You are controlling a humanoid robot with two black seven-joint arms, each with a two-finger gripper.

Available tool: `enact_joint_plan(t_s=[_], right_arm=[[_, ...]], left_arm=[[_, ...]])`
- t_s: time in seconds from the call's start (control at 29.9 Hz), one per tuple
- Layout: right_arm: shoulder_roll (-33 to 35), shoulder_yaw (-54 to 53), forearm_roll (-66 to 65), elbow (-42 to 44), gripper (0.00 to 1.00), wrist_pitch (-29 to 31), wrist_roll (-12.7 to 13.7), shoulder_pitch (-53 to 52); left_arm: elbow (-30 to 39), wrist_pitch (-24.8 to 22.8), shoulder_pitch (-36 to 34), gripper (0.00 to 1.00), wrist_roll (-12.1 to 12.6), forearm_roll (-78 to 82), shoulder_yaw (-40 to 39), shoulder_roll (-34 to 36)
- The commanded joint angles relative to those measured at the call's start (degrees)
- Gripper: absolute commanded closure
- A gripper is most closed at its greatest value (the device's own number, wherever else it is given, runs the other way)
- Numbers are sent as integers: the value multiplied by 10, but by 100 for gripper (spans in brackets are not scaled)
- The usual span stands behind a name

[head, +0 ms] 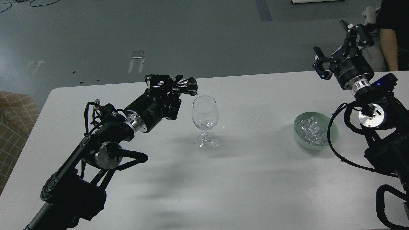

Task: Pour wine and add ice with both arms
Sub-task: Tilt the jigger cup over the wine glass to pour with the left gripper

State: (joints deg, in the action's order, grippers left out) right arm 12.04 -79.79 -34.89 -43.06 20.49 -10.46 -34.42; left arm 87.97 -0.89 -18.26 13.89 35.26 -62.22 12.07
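A clear stemmed wine glass (205,119) stands upright near the middle of the white table (249,179). My left gripper (169,85) is shut on a shiny metal jigger cup (189,86), held on its side with its mouth at the glass's left rim. A pale green bowl (332,132) at the right holds a heap of clear ice cubes (309,129). My right gripper (337,48) is open and empty, raised above the table's far right edge, behind the bowl.
A person's arm (389,44) in a black shirt is at the top right, just behind my right gripper. A checked seat (14,111) stands left of the table. The grey floor lies beyond the table's far edge.
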Motion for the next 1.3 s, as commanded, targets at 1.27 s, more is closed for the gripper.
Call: enact_joint_plan(t_s=[1.27], right_arm=[[0,0,0,0,0,0,0,1]], left_arm=[[38,-30,-30,100,21,155,13,38]])
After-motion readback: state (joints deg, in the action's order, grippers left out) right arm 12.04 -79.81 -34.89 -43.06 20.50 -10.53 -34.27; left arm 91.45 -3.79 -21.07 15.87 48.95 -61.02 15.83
